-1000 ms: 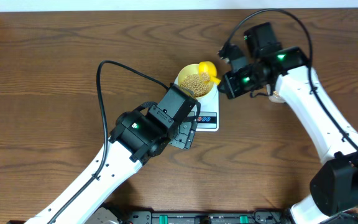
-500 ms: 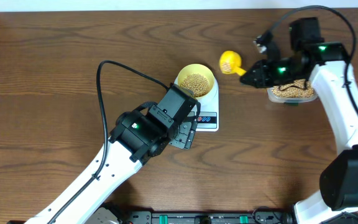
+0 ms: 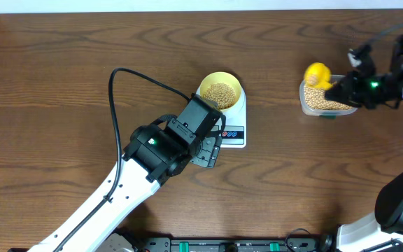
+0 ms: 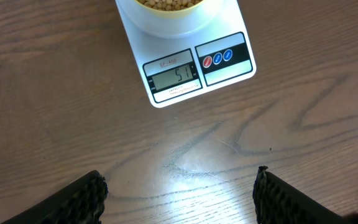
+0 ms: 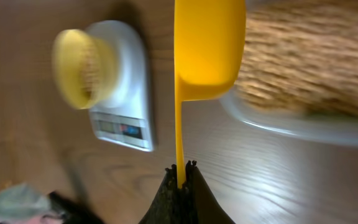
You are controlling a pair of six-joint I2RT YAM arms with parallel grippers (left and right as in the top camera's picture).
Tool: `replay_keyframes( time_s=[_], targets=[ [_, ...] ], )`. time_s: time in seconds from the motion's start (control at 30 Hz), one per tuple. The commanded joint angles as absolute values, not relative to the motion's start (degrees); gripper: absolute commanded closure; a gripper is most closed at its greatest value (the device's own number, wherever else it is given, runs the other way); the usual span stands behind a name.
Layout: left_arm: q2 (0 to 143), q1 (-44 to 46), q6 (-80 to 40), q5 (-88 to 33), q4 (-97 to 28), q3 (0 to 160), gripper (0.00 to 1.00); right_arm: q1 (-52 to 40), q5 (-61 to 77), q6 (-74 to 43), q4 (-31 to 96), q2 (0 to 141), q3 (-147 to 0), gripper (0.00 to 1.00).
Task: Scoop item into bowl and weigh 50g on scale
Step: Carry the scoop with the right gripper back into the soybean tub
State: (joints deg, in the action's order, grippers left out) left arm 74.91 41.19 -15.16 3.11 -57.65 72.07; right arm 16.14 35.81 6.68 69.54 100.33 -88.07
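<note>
Near the right edge of the tabletop [image 3: 61, 70], right fingers [image 5: 182, 186] gripping a scoop [image 3: 317, 73] over the tub [image 3: 303, 98], left fingers [image 3: 208, 150] hanging open near the scale [image 3: 235, 133] bearing the bowl [image 3: 219, 75].

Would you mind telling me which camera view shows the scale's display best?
The left wrist view: the display faces the camera, sharp, and appears to read 51. Overhead, the scale is small and its digits unreadable. The right wrist view shows the scale motion-blurred.
</note>
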Motion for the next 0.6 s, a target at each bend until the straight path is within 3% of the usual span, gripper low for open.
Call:
replay_keyframes(
  time_s=[0.0,0.57],
  targets=[
    [75.13,41.06,-14.70,3.05,-57.78,73.19,0.22,17.74,27.88,8.23,70.08,98.83,-89.25,0.99],
    [75.13,41.06,-14.70,3.05,-57.78,73.19,0.22,12.80,13.56,5.82,67.07,98.83,-89.25,0.99]
  ],
)
